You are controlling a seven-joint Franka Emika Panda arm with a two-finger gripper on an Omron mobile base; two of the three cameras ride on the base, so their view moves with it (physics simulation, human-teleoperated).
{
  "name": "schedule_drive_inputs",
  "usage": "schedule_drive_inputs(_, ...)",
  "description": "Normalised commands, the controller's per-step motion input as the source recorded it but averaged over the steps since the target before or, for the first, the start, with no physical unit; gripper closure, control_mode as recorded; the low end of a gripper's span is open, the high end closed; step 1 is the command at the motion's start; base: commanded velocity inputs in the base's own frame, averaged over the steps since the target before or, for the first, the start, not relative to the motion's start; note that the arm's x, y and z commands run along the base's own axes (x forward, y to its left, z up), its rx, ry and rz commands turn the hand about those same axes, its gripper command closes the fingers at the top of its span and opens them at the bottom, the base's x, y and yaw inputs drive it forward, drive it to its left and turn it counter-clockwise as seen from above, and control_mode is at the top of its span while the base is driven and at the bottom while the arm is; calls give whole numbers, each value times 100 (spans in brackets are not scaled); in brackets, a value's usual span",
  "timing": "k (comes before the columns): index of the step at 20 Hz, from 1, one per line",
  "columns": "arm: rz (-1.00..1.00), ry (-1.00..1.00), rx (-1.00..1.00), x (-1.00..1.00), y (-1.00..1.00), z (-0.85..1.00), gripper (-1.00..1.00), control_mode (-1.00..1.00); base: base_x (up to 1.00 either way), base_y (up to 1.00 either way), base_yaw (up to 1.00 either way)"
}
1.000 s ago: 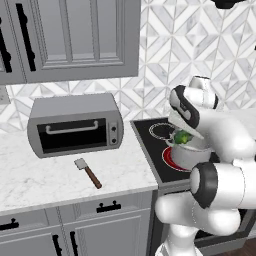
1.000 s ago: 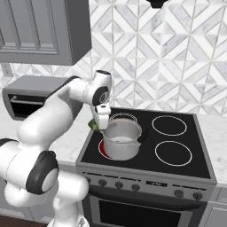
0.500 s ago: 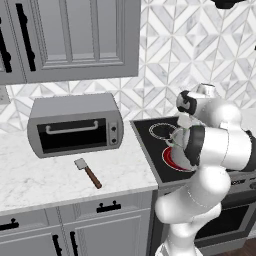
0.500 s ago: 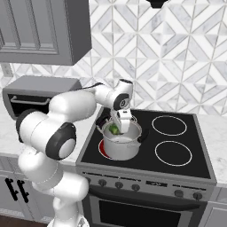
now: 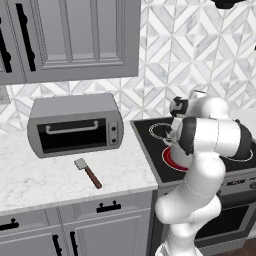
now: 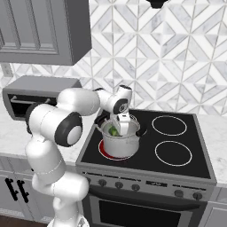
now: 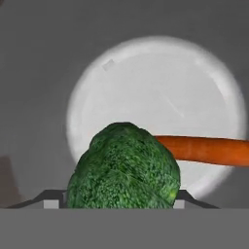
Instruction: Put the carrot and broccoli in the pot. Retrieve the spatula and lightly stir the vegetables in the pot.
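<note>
The light across the kitchen is even and diffuse, with no single visible source. The white marble counter reads bright, and the boxy grey toaster oven casts only a faint, soft shadow onto it. The glossy black stovetop carries a dull sheen without hard glare. Both base views are sharp to their edges, with straight cabinet lines and no bending. In the hand view, the pale round floor of the shiny steel pot glows almost washed out, its wall falling to flat grey. The bright green broccoli floret looks slightly soft and pixelated up close, and the slim orange carrot is shaded darker along its lower side.
</note>
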Motion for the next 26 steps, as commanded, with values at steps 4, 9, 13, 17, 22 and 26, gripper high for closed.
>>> schedule_drive_inputs(4,0,0,0,0,16,-24,100,-100,0,0,0)
schedule_drive_inputs(9,0,-1,0,-43,-1,0,100,-100,0,0,0)
schedule_drive_inputs(13,0,-2,0,-43,0,0,-100,-100,0,0,0)
schedule_drive_inputs(17,0,-8,2,-20,0,2,-100,-100,0,0,0)
schedule_drive_inputs(22,0,-12,5,-15,0,38,-100,-100,0,0,0)
schedule_drive_inputs(26,2,-6,2,0,0,66,-100,-100,0,0,0)
